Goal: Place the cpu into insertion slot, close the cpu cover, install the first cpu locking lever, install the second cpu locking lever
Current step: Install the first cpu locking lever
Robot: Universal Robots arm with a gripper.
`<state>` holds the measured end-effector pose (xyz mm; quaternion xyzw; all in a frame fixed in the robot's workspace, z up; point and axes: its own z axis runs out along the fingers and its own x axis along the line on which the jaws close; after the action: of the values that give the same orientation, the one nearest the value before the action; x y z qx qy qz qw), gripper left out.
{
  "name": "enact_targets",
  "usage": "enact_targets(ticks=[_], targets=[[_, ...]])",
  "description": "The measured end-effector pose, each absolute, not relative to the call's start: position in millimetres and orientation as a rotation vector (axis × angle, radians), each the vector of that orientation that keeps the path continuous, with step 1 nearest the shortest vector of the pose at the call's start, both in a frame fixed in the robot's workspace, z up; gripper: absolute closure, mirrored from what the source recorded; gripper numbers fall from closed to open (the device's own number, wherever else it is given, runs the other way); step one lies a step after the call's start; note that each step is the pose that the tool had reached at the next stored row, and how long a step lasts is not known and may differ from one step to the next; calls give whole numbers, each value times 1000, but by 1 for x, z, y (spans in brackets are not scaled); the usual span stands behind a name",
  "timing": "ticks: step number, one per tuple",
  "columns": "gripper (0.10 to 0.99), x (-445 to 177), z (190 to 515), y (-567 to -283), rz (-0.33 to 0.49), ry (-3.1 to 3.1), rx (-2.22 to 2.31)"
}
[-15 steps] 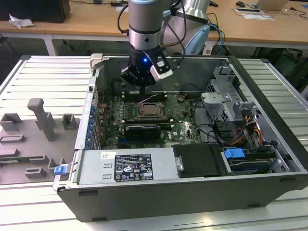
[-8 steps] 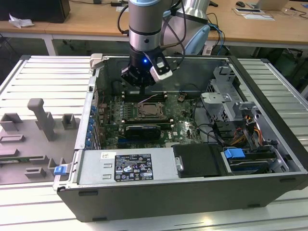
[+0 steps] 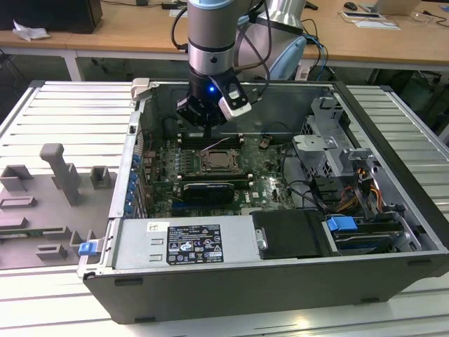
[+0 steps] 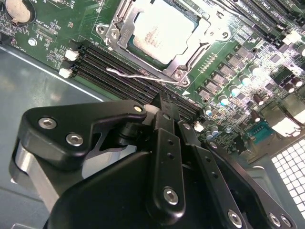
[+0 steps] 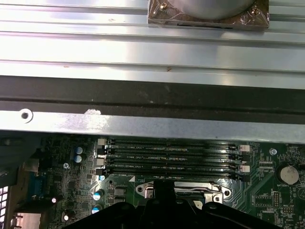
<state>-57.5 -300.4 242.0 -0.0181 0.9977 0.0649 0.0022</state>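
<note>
Computer case (image 3: 393,140): lying open on its side on the slatted metal table (image 3: 63,112), taking up the middle and the exterior view's right.

Grey fixture tray (image 3: 49,203): sitting on the table at the exterior view's left, beside the case.

Green circuit board (image 4: 62,38): lying flat inside the case, carrying long black memory slots (image 4: 119,71) next to the socket.

Robot arm (image 3: 210,35): reaching down into the case from above.

Hand (image 4: 164,102): hovering over the memory slots just beside the socket; fingers sitting close together, holding nothing.

Insertion slot (image 4: 193,50): sitting near the board's middle.

Cpu cover (image 4: 125,21): lying closed over the chip.

Cpu (image 4: 162,33): sitting in the slot, pale top showing through the cover's window.

Thin wire locking lever (image 4: 138,75): sticking up at a slant from the socket's corner near the hand.
</note>
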Motion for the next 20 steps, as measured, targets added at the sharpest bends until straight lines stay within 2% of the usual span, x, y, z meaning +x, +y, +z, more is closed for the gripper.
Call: enact_targets(ticks=[20], targets=[[980, -43, 228, -298, 212, 3130, -71]])
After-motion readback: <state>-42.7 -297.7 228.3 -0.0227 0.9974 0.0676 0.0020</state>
